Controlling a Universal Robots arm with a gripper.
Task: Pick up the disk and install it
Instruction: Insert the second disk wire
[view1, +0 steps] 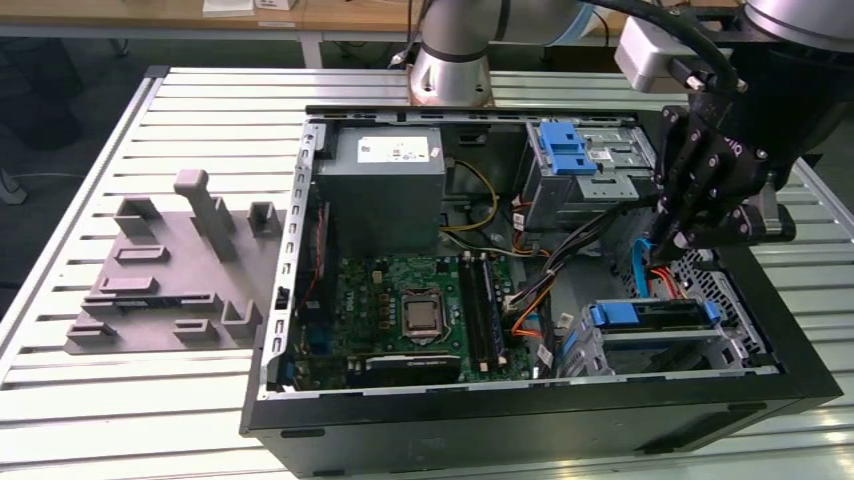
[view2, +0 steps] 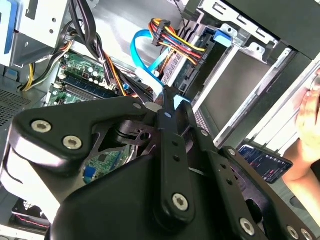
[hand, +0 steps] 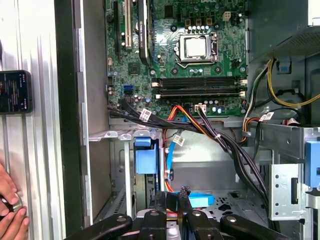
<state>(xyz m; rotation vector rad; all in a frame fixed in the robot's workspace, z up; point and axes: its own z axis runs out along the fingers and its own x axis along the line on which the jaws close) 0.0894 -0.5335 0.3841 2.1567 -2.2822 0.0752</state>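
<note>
Lighting even and bright from overhead — no hard shadows on the slatted table. Case interior dimmer along its walls. Mild glare on bare metal in both wrist views. Near linkage in the second wrist view soft — slightly out of focus.

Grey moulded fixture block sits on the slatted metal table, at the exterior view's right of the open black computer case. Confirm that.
Wrong side. As the exterior view shows, the grey moulded fixture block sits on the slatted metal table at the exterior view's left of the open black computer case, not its right.
</note>
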